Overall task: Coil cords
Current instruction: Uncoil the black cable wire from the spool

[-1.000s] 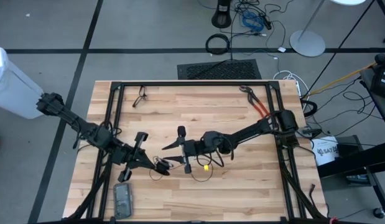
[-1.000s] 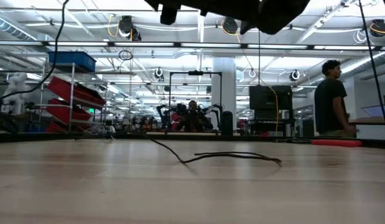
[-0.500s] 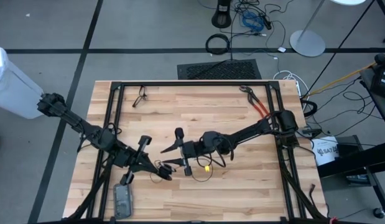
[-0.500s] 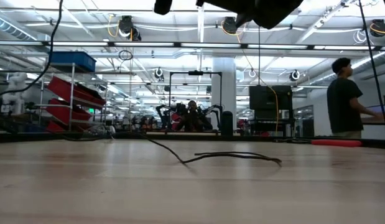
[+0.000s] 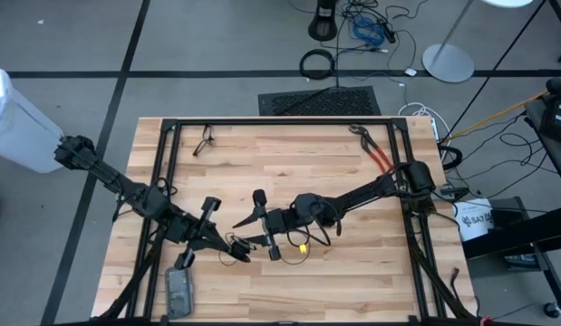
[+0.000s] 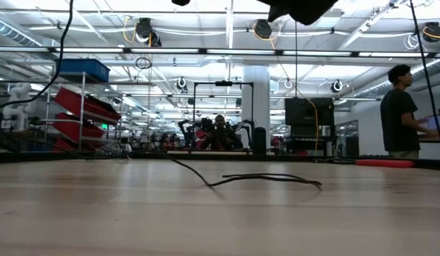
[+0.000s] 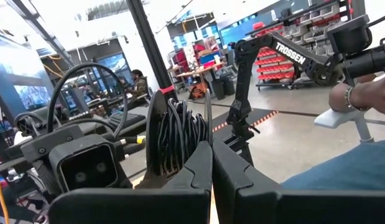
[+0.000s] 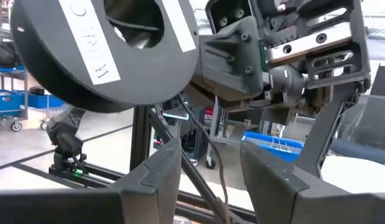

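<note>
Wooden table (image 5: 353, 281): cord (image 6: 266, 178) lies lengthwise across; left gripper (image 5: 235, 247) pinching spool rim, right gripper (image 5: 258, 220) spread.

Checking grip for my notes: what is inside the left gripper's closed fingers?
The left gripper is shut on the thin rim of a spool of black cord. The fingers cover the spool's lower part.

A thin black cord (image 6: 266, 178) lies slack on the wooden table (image 6: 205, 220); a person (image 6: 402, 110) stands behind.
</note>
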### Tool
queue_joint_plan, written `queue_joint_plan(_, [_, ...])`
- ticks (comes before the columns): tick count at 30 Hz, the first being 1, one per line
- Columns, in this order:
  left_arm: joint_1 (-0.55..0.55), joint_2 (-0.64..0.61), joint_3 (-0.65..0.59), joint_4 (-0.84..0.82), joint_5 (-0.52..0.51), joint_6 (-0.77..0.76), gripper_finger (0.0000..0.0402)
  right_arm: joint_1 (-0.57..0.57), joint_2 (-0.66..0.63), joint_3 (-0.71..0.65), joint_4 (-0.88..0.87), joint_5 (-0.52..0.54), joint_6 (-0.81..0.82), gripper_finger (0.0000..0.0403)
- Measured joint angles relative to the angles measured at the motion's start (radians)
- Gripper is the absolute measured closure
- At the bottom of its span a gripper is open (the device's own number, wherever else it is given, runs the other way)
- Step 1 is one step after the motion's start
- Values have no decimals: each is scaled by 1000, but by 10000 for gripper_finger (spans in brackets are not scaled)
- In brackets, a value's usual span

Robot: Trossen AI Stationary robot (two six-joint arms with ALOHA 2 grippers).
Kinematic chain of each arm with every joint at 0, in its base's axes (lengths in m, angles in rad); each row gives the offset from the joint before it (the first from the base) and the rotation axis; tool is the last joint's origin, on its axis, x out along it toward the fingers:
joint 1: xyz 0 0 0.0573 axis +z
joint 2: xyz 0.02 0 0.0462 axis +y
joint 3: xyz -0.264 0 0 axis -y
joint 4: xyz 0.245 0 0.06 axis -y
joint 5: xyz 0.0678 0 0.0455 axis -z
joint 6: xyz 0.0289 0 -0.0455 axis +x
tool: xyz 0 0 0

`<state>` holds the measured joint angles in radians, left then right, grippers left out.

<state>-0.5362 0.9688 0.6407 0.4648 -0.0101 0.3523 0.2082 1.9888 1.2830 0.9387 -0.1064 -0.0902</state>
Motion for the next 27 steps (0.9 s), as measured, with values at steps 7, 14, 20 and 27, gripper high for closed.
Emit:
queue_joint_plan(7, [0,0,0,0,0,0,401,6,0,6,-17,10,0,252])
queue_joint_plan(14, [0,0,0,1,0,-1,401,5,0,6,-42,10,0,290])
queue_joint_plan(20, [0,0,0,10,0,-1,401,5,0,6,-41,10,0,318])
queue_joint_plan(27, [0,0,0,17,0,-1,401,5,0,12,-43,30,13,325])
